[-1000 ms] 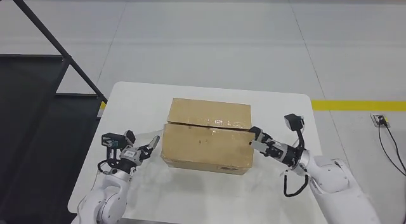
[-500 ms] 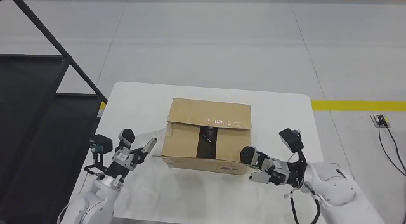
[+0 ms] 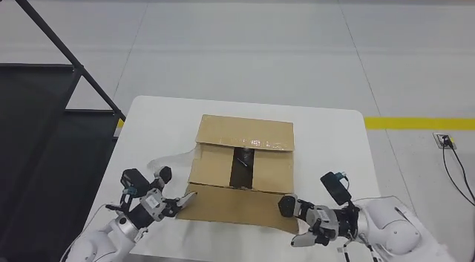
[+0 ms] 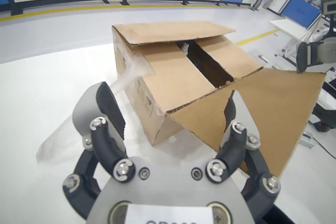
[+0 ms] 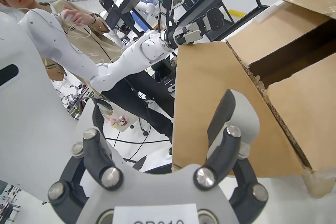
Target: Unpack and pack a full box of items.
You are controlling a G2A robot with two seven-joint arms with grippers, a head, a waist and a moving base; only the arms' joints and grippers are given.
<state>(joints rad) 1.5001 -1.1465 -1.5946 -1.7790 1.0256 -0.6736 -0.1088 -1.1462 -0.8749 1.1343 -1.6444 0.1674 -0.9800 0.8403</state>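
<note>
The cardboard box [image 3: 245, 132] stands mid-table. Its long front flap [image 3: 230, 206] is folded out and down toward the table's near edge, and the far flap still lies over the top. Two inner flaps [image 4: 178, 78] leave a dark gap where a white-capped item [image 4: 185, 47] shows. My left gripper [image 3: 183, 201] is open at the front flap's left corner, one fingertip [image 4: 231, 109] against the cardboard. My right gripper [image 3: 297, 223] is open at the flap's right corner, with the flap [image 5: 207, 93] just beyond its fingers [image 5: 223, 109].
A strip of clear tape [image 4: 131, 74] hangs off the box's left end, with clear film [image 4: 57, 135] lying on the white table [image 3: 334, 136]. A black rack [image 3: 37, 136] stands left of the table. Bare tabletop lies on both sides of the box.
The front flap, shut a second ago, has swung out and down. Both grippers have drawn back toward the table's near edge with it.
</note>
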